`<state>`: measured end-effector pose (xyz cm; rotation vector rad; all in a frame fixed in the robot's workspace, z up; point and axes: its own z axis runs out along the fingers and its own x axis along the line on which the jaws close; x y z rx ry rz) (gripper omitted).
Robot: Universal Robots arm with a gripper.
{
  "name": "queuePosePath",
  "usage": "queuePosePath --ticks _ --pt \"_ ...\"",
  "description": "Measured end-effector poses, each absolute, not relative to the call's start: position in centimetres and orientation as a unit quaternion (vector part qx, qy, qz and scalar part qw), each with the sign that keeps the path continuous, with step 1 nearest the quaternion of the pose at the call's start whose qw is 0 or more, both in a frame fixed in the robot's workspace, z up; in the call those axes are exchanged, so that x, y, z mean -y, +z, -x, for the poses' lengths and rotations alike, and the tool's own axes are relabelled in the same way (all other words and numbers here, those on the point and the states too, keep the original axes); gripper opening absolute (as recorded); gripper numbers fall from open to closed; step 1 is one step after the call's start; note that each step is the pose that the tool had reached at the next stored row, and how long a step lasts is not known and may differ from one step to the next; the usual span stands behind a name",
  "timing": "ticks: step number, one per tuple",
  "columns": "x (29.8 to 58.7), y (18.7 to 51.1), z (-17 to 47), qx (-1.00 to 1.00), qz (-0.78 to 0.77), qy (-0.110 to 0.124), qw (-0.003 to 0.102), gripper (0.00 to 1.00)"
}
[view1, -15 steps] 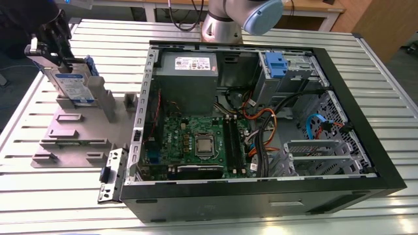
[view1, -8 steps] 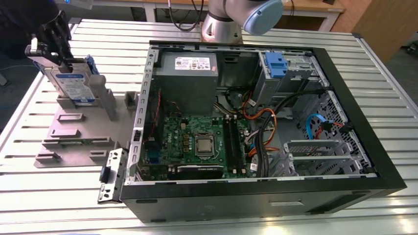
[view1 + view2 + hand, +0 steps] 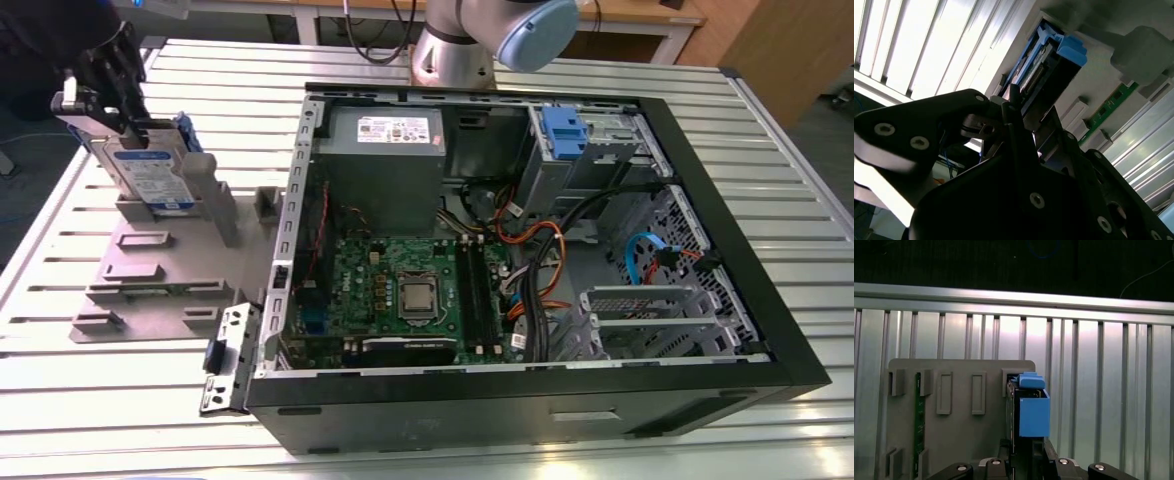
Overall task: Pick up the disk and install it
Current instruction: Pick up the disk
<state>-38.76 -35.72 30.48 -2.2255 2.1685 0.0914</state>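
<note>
The disk [image 3: 150,172] stands on edge in the grey slotted stand [image 3: 147,260] at the exterior view's left, its white-and-blue label facing out and a blue bracket around it. My gripper [image 3: 100,118] is at the disk's upper end, dark fingers on either side of it. In the first wrist view the disk [image 3: 1033,412] runs edge-on between the fingers of the gripper [image 3: 1021,455], which sit close against both faces. The second wrist view shows the gripper [image 3: 1019,125] around the near end of the disk [image 3: 1054,55]. The disk's lower end still sits in the stand.
An open black computer case [image 3: 534,400] lies in the middle of the slatted metal table [image 3: 787,170], with a grey drive cage and blue-handled carrier [image 3: 561,135] at its far corner. The arm's base [image 3: 461,40] stands behind it. A green board [image 3: 917,415] sits in the stand [image 3: 959,430].
</note>
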Motion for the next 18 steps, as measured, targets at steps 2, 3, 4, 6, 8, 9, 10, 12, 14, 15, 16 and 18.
queuePosePath --ticks 2,3,4,6,8,9,10,12,14,15,16,18 --pt "35.72 30.47 38.76 -0.697 0.716 0.029 0.016 0.36" --pt "35.72 30.47 38.76 -0.697 0.716 0.029 0.016 0.42" --pt "35.72 30.47 38.76 -0.698 0.716 0.029 0.016 0.42" --pt "35.72 30.48 38.76 -0.698 0.715 0.029 0.016 0.42" --pt "35.72 30.47 38.76 -0.704 0.709 0.029 0.016 0.42" --pt "35.72 30.47 38.76 -0.707 0.707 0.029 0.016 0.42" --pt "35.72 30.47 38.76 -0.707 0.707 0.028 0.016 0.42" --pt "35.72 30.48 38.76 -0.707 0.707 0.028 0.016 0.42" --pt "35.72 30.48 38.76 -0.707 0.706 0.028 0.016 0.42" --pt "35.72 30.48 38.76 -0.707 0.706 0.028 0.016 0.42" --pt "35.72 30.48 38.76 -0.707 0.706 0.028 0.016 0.41" --pt "35.72 30.48 38.76 -0.707 0.706 0.028 0.016 0.35"
